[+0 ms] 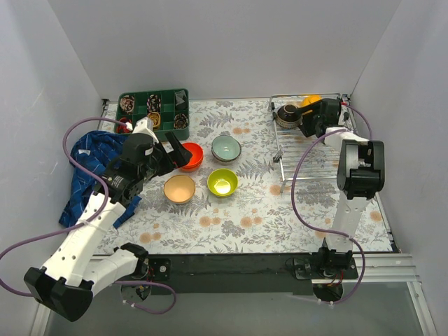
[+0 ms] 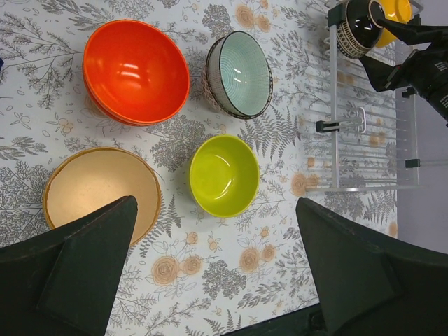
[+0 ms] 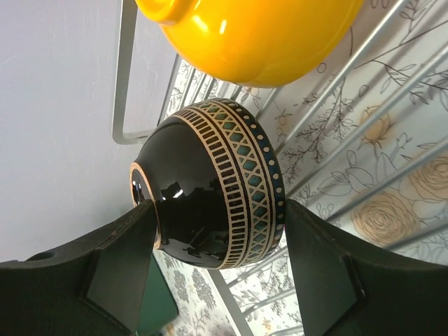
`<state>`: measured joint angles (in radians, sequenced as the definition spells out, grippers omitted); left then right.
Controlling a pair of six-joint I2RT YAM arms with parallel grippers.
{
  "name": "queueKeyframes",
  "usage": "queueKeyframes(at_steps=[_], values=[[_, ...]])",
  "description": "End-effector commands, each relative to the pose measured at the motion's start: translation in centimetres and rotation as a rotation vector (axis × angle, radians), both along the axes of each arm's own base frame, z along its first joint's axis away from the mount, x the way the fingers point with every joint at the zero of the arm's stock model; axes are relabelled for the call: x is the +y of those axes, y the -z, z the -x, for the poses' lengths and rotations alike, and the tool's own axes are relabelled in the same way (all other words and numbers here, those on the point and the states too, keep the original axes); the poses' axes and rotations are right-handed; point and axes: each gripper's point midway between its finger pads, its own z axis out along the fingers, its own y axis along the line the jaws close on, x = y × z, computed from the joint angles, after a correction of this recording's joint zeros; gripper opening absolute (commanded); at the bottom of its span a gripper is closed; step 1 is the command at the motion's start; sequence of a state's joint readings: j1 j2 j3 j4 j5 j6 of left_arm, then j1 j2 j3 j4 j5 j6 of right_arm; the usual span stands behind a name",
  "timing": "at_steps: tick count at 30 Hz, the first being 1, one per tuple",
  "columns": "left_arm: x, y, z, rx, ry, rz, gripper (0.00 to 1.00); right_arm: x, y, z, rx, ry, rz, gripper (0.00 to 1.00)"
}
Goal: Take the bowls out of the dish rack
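Note:
The silver wire dish rack [image 1: 313, 150] lies at the right. In its far corner are a dark brown patterned bowl [image 1: 287, 113] upside down and a yellow-orange bowl [image 1: 311, 100]. My right gripper [image 1: 299, 120] is shut on the dark bowl [image 3: 210, 161], one finger on its foot and one at its rim, with the yellow bowl [image 3: 259, 35] just behind. On the table stand a red-orange bowl [image 1: 190, 155] that looks like two stacked, a pale mint bowl [image 1: 226, 148], a lime green bowl [image 1: 222, 182] and a beige bowl [image 1: 180, 188]. My left gripper [image 2: 217, 273] hangs open and empty above them.
A green compartment tray [image 1: 154, 112] with small items stands at the back left. A blue cloth [image 1: 87, 168] lies crumpled at the left edge. White walls close in the table on three sides. Purple cables loop beside both arms.

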<state>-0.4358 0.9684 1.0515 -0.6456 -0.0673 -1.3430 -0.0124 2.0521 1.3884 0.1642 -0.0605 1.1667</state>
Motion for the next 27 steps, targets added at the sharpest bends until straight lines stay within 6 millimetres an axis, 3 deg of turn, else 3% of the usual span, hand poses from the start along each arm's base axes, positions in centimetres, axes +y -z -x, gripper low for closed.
queueKeyframes(at_steps=[1,3,10,19,23,27], values=[[0.0,-0.6,0.0,-0.047,0.016,-0.002,0.98,-0.4,-1.3,2.0,0.006,-0.040,0.058,0.24],[0.1,-0.7,-0.1,-0.056,0.018,-0.008,0.98,-0.6,-1.2,2.8,0.010,-0.047,0.061,0.18],[0.4,-0.4,0.2,-0.072,0.022,-0.024,0.98,-0.6,-3.5,5.7,-0.040,-0.123,0.102,0.10],[0.0,0.7,0.2,-0.071,0.054,-0.037,0.98,-1.6,-1.6,11.0,-0.008,-0.210,0.127,0.09],[-0.3,1.2,0.2,-0.063,0.074,-0.038,0.98,-1.8,-0.1,12.1,0.014,-0.268,0.112,0.18],[-0.6,1.3,0.2,-0.057,0.089,-0.035,0.98,-2.2,1.5,12.9,0.045,-0.284,0.116,0.39]])
